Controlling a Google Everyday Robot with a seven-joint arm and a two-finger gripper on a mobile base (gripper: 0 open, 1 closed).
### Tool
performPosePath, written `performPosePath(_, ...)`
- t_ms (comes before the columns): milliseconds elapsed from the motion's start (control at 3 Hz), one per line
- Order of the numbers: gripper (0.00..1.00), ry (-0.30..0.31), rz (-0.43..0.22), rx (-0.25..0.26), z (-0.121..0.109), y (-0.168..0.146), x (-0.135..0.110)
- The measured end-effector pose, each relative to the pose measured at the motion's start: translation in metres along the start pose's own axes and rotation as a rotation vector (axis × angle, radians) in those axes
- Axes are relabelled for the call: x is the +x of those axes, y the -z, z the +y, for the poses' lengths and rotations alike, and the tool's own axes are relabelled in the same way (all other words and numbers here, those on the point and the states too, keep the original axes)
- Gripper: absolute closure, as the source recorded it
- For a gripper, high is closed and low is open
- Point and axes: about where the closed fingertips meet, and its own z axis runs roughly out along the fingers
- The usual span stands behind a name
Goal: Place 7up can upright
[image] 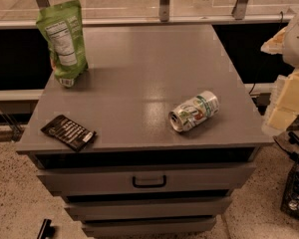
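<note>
The whitish-silver, green-banded aluminium 7up can [194,111] lies on its side front-right on the grey drawer cabinet [139,68]; the pale gripper [289,101] hangs beyond its right edge, open or closed I cannot tell.

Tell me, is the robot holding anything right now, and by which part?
Nothing in view is held. The 7up can lies on its side on the cabinet top, untouched; the gripper is in view at the right edge.
</note>
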Motion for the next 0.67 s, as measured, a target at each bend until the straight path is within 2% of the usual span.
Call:
performPosePath(333, 0.0, 0.0, 0.0, 0.0, 0.0, 0.0, 0.0)
performPosePath(667, 0.0, 0.073, -0.013, -0.033, -0.002, -0.005, -0.011)
